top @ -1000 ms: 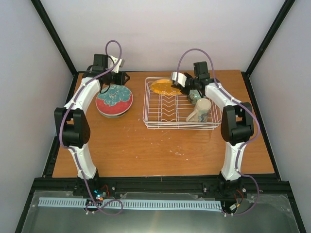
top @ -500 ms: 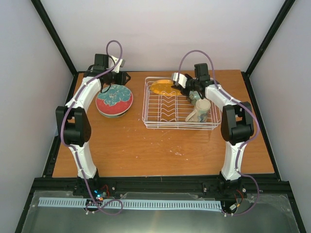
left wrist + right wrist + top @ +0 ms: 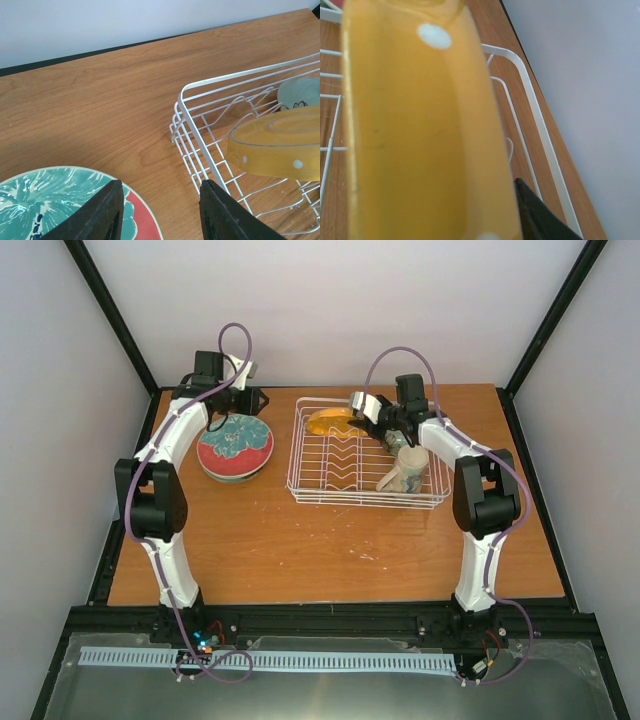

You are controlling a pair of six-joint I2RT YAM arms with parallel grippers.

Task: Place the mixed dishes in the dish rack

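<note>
The right hand [image 3: 358,419] is opening at the orange-yellow scalloped plate [image 3: 328,421], letting it go. In the right wrist view the plate fills the left and middle of the frame, on edge, with one dark finger [image 3: 540,218] at its lower right rim. The other finger is hidden behind it. In the left wrist view the plate hangs tilted at the right of the frame, clear of the wires of the dish rack [image 3: 200,150].

From above, the plate sits over the upper left corner of the rack, its long axis running left to right. The upright prongs [image 3: 345,455] lie below it in the frame, towards the middle of the rack. That offset is what the coming move turns on. As I judge it, the plate has to travel down-frame and stand more upright so that its rim drops between two prongs and does not land across them. Only the right arm can do this, since it is the nearer one.

The cream mug [image 3: 404,473] lies on its side in the lower right part of the rack. The small teal bowl [image 3: 397,441] sits just above it.

The left hand [image 3: 222,418] is released, its fingers [image 3: 107,210] spread over the upper rim of the red-and-teal plate [image 3: 235,448]. That plate lies flat on the table [image 3: 300,540], left of the rack and apart from it, not yet loaded.
</note>
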